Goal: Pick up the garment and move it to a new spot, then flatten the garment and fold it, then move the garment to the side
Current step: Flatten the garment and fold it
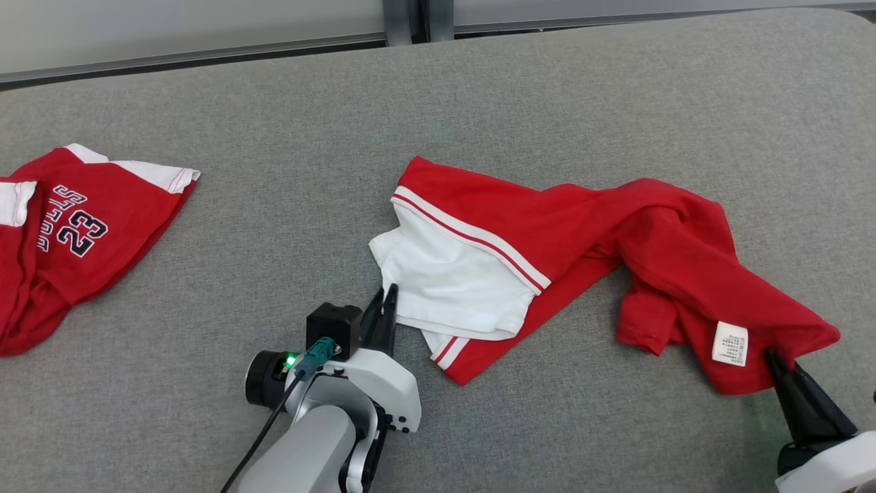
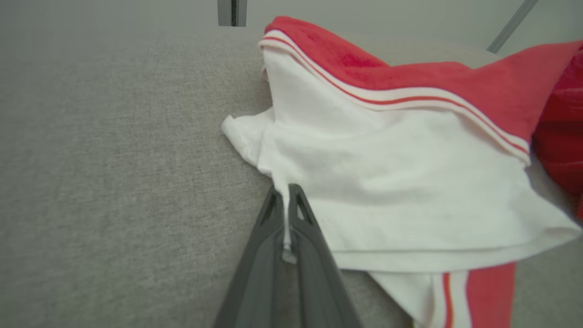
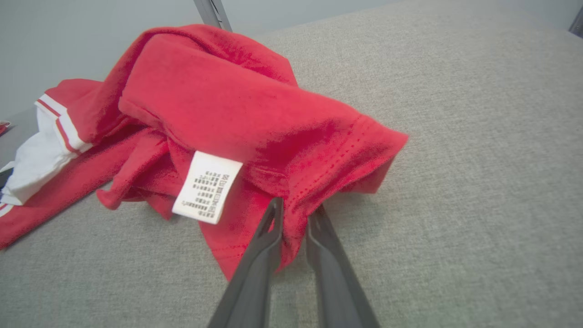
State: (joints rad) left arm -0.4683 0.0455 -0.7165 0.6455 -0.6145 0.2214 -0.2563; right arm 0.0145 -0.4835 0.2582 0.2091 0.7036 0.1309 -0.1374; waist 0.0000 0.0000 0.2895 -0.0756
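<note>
Garment [image 1: 582,226], red and white, lies crumpled across the worktop's [image 1: 479,103] middle and right. Left hand [image 2: 284,189] is clamped on its white near-left edge; right hand [image 3: 296,207] pinches its red near-right hem. Second shirt [image 1: 68,233] lies at the left edge.

- Bare table [image 1: 287,171] lies wide between the garment [image 1: 582,226] and the jersey [image 1: 75,239] at far left.
- Behind the garment, open cloth runs to the table's far edge.
- Near side open too.
</note>
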